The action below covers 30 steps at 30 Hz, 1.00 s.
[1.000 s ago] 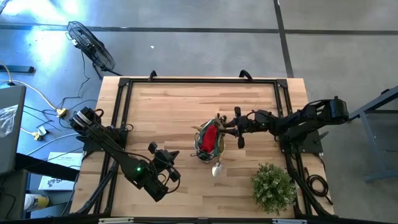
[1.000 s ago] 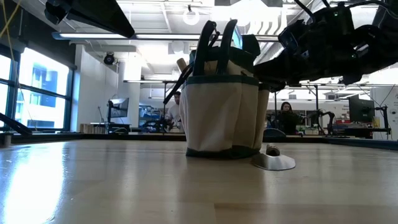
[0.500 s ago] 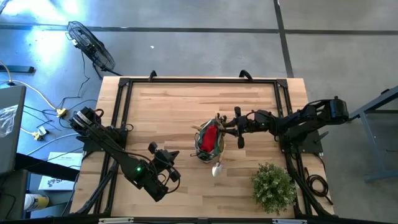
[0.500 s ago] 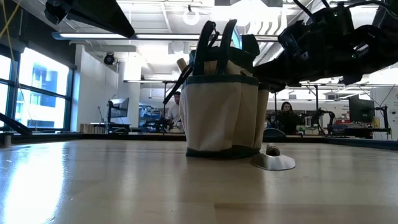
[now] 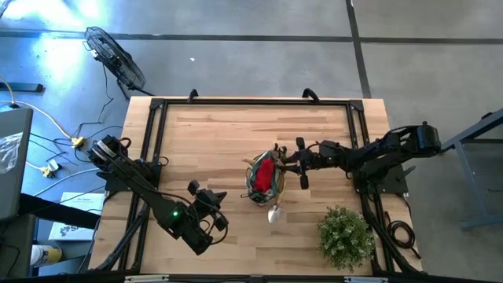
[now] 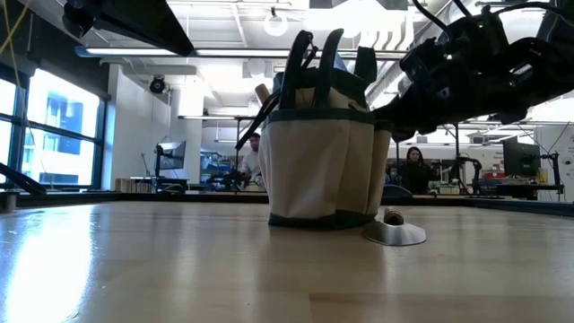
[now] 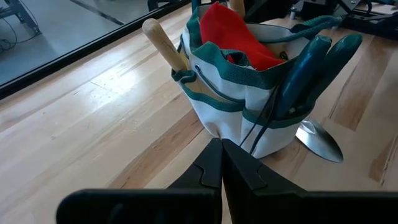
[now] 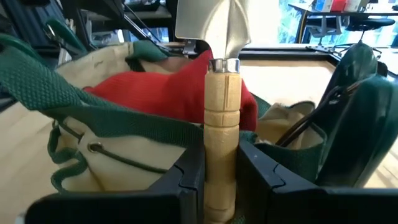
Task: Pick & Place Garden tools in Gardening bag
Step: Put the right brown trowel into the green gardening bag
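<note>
The gardening bag (image 5: 262, 178) is cream with green trim and stands upright at mid-table; it also shows in the low view (image 6: 321, 166). A red fabric piece (image 8: 168, 90) lies inside it. A wooden handle (image 7: 163, 42) and green-handled shears (image 7: 311, 68) stick up from its outer pockets. A silver trowel blade (image 5: 273, 213) lies flat on the table by the bag's near side. My right gripper (image 5: 293, 162) is at the bag's right rim, shut on a trowel (image 8: 219, 74). My left gripper (image 7: 221, 171) is shut and empty, short of the bag at the near left. My right gripper pinches the trowel's pale wooden handle (image 8: 221, 134) between its two fingers. The handle stands upright across the fingers, and the silver blade (image 8: 211, 22) points up, above the bag's right rim. The trowel is lifted clear of the table.
A bushy green potted plant (image 5: 344, 236) stands near the table's near right corner. A black frame (image 5: 251, 102) runs along the table's edges. The table's far half and left half are bare wood (image 5: 212, 134). People and desks show in the room beyond (image 6: 414, 166).
In the low view my right arm has come down a little beside the bag. The bag and the blade on the table stay where they were.
</note>
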Tool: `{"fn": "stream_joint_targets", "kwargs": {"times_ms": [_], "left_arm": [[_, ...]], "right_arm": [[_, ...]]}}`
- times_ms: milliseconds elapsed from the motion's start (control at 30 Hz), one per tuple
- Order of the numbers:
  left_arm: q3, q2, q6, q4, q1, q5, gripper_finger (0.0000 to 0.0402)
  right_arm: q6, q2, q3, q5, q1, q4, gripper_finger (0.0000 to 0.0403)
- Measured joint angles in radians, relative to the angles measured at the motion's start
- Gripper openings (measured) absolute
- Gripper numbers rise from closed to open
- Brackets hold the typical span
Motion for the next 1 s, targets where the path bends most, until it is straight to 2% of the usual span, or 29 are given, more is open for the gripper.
{"fn": "stream_joint_targets", "kwargs": {"times_ms": [1000], "left_arm": [[0.0,0.0,0.0,-0.005,0.0,-0.002,0.0]], "right_arm": [[-0.022,0.0,-0.001,0.028,0.026,-0.048,0.005]]}}
